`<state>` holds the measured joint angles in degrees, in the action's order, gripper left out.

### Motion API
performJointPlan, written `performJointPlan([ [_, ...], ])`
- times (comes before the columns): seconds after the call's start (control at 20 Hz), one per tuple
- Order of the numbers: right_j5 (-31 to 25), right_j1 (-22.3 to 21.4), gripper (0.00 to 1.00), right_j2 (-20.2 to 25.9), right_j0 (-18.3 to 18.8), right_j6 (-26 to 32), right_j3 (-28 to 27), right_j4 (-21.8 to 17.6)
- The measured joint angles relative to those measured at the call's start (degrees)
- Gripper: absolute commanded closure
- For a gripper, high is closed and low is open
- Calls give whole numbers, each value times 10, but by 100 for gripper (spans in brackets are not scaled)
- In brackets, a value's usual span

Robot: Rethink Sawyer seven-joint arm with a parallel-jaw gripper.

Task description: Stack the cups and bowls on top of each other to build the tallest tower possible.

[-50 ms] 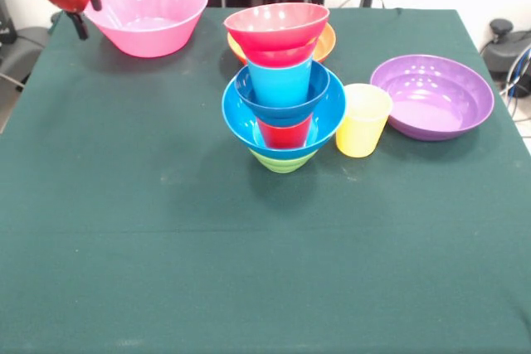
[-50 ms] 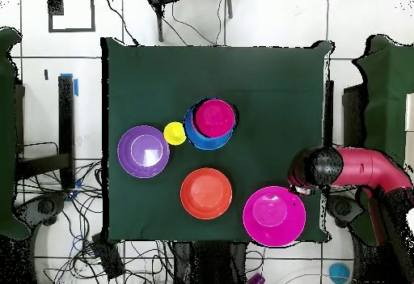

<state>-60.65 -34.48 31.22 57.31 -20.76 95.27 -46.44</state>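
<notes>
The hand (image 1: 80,16) sits up at about ten o'clock of the front view, just off the corner of the green-covered bench (image 1: 166,230), beside the left rim of the large pink bowl (image 1: 148,12); its red and black body and two dark fingers show, open wide, and nothing can be seen in it. In the overhead view the red arm (image 2: 368,167) comes in from three o'clock, ending just beside the pink bowl at the bench's edge. The tower (image 1: 283,89) stands near the middle of the bench, a little toward twelve o'clock: a small green bowl (image 1: 282,161) at the bottom, the large blue bowl (image 1: 241,113) on it, the red cup (image 1: 284,133) standing inside that, the small blue bowl (image 1: 278,109) seated on the cup, the sky-blue cup (image 1: 280,82) in it, and a small red bowl (image 1: 276,26) on top. The yellow cup (image 1: 362,120) stands upright on the cloth at three o'clock of the tower, just beside the large blue bowl's rim. The purple bowl (image 1: 431,95) lies farther out the same way, near the yellow cup. The orange bowl (image 1: 326,41) sits behind the tower, mostly hidden by it in the front view.
</notes>
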Motion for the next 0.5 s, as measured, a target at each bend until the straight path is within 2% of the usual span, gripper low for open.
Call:
performJointPlan([
  [0.5, 12, 11, 0, -9, 0, 0, 12, 0],
])
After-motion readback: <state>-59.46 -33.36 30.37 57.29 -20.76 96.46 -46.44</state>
